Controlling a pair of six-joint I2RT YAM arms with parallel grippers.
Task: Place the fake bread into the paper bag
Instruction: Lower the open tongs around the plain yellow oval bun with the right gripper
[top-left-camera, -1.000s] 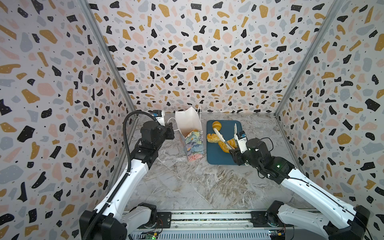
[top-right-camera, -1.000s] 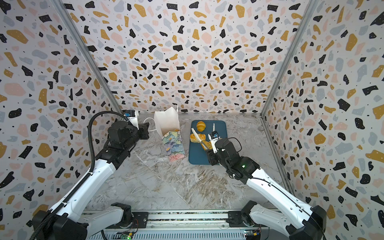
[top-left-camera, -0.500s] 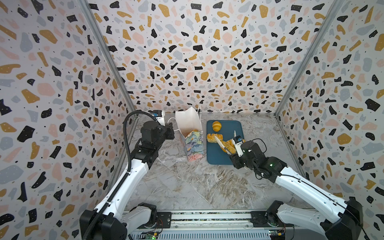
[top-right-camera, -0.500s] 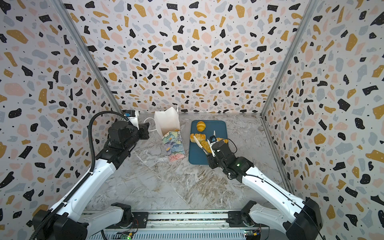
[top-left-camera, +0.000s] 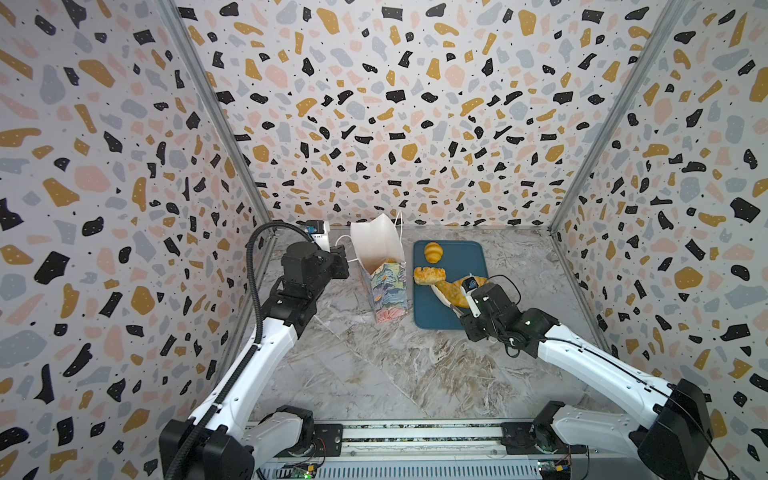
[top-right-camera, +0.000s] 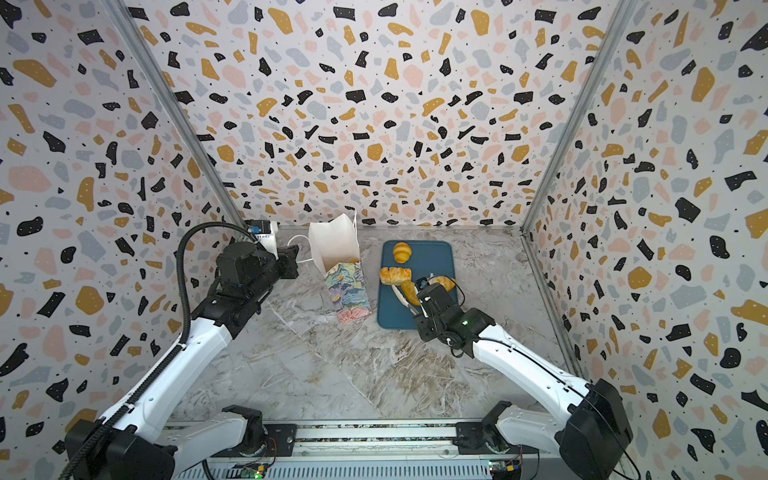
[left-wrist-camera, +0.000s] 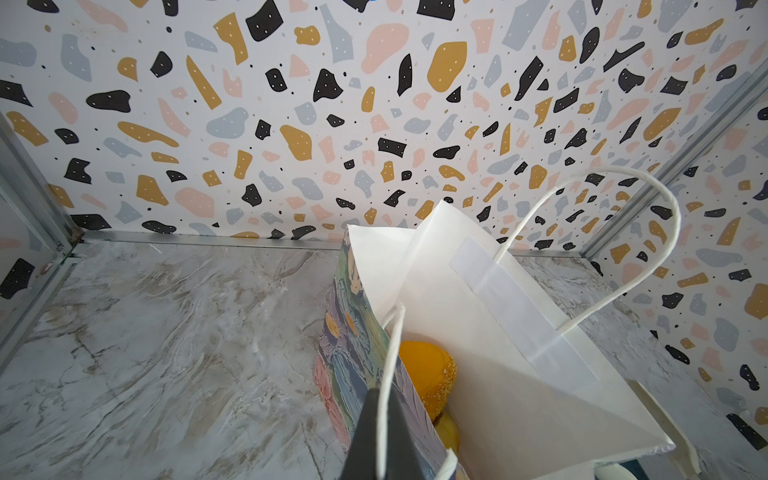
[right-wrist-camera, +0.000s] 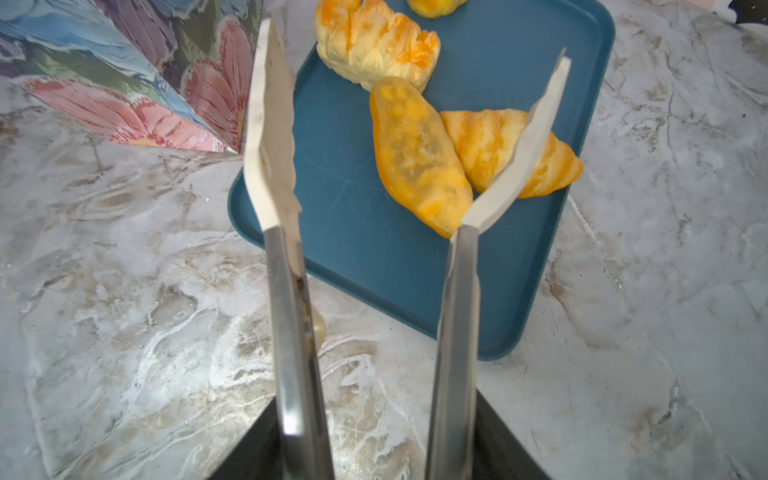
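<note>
**Top views.** The bag (top-left-camera: 384, 270) stands upright on the worktop (top-left-camera: 374, 365) with its mouth open, just beside the tray (top-left-camera: 469, 257). Your left hand (top-left-camera: 343, 262) sits at the bag's outer side. On the tray a roll (top-left-camera: 433, 252) lies at the far end and a pastry (top-left-camera: 429, 275) nearer. Two more breads lie where your right hand (top-left-camera: 467, 311) reaches in low. Both top views show this same layout.

**Left wrist view.** The left hand is together, clamped on the bag's cord handle (left-wrist-camera: 390, 353). One bread (left-wrist-camera: 428, 374) lies inside the bag with a yellower piece under it. You cannot tell how many are in there.

**Right wrist view.** The right hand is clamped on the shafts of the tongs (right-wrist-camera: 291, 311). Their blades stand apart. One hangs over the tray's bag-side edge, and the other sits at the seam where the loaf (right-wrist-camera: 415, 158) touches the croissant (right-wrist-camera: 498, 141). The loaf lies between the blades and is not yet pinched.

**Step in hand.** You are picking the next bread, judged to be the loaf — some are bagged and four are left on the tray.

**Next move.** Squeeze until both blades bear on the loaf's long sides, and keep the croissant out of the bite. Then lift clear of the tray and carry the loaf over the bag's mouth before letting go. Hold the handle steady so the mouth does not sag.
</note>
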